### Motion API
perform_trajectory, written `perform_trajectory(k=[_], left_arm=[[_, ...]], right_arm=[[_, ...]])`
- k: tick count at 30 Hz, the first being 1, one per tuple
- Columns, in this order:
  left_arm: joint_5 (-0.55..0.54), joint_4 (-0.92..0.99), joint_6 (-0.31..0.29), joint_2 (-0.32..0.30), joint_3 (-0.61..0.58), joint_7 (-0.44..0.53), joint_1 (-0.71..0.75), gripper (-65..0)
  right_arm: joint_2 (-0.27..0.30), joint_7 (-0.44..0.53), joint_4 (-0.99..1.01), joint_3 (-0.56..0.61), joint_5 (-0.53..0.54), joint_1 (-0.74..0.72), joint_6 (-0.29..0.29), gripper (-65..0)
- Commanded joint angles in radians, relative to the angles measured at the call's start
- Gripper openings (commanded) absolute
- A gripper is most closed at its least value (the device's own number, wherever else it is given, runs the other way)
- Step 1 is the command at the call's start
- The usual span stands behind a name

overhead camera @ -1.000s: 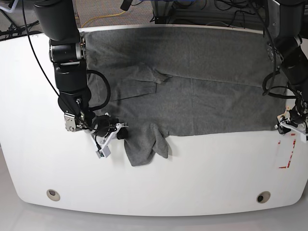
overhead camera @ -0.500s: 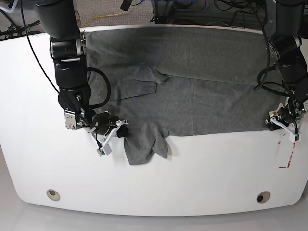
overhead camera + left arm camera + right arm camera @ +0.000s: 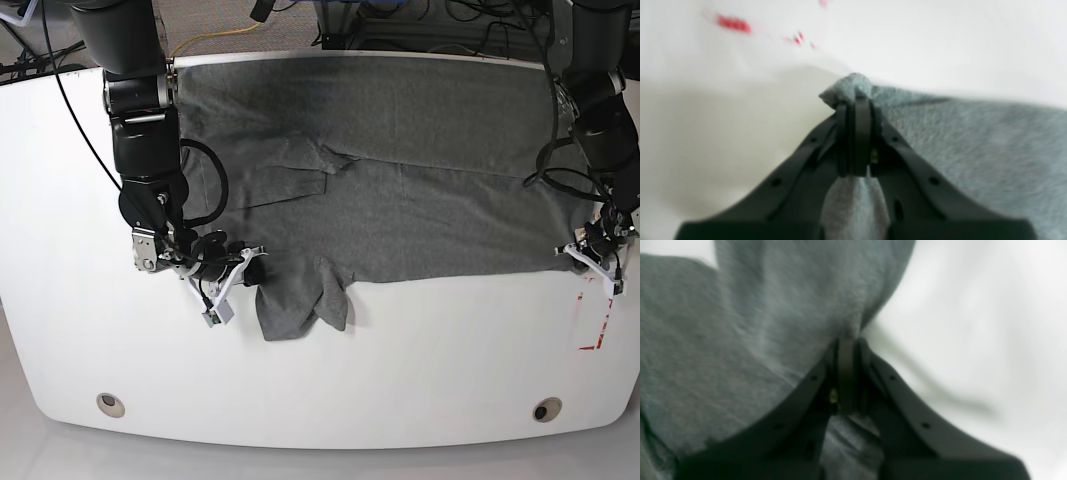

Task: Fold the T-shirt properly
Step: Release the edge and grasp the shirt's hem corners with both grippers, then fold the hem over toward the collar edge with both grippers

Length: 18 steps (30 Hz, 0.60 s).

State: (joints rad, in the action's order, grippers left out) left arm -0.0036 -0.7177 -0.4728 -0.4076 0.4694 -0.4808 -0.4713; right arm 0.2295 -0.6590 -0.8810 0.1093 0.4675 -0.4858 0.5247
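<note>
Both end effectors are clenched on cloth. Left end effector [image 3: 855,100], black and wedge-shaped in its wrist view, has its jaws pressed together on a small bunched corner of the plain heather-grey cotton T-shirt [image 3: 973,150]; a tuft of grey pokes out just past the tips, and more fabric shows between the arms of the jaws behind them. From that pinch the shirt spreads away to one side, lying flat on the smooth white desk [image 3: 723,116]. Beyond the tips a few blurred red marks [image 3: 733,24] sit on the desk surface.

In the base view that left end effector [image 3: 592,258] is at the shirt's lower corner on the picture's right, with the red marks [image 3: 598,325] just below it on the desk [image 3: 400,380].

Right end effector [image 3: 846,340] is likewise shut tight on an edge of the T-shirt [image 3: 740,340], grey cloth rising ahead of its tips and filling the space to one side, bare white desk [image 3: 973,323] on the other. In the base view the right end effector [image 3: 250,275] grips the shirt beside a rumpled flap that hangs lower than the rest of the hem. Between the two end effectors the T-shirt [image 3: 400,180] lies spread wide across the far half of the desk, wrinkled, with a folded-over ridge near the right end effector's side.
</note>
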Motion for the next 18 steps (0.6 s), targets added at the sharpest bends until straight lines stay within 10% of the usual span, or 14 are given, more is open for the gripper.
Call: perform_trajectory(k=[1,18], left_arm=[[-0.014,-0.101,-0.039,-0.024,0.002,0.032,-0.013,-65.0],[-0.019,-0.491,-0.195,-0.003,0.009,0.031,0.197,-65.0]], right_arm=[[0.031,0.02,-0.065,-0.006,0.018,-0.037,0.008,-65.0],[0.095,-0.278,-0.541,-0.122,0.021,0.052,0.015,-65.0]])
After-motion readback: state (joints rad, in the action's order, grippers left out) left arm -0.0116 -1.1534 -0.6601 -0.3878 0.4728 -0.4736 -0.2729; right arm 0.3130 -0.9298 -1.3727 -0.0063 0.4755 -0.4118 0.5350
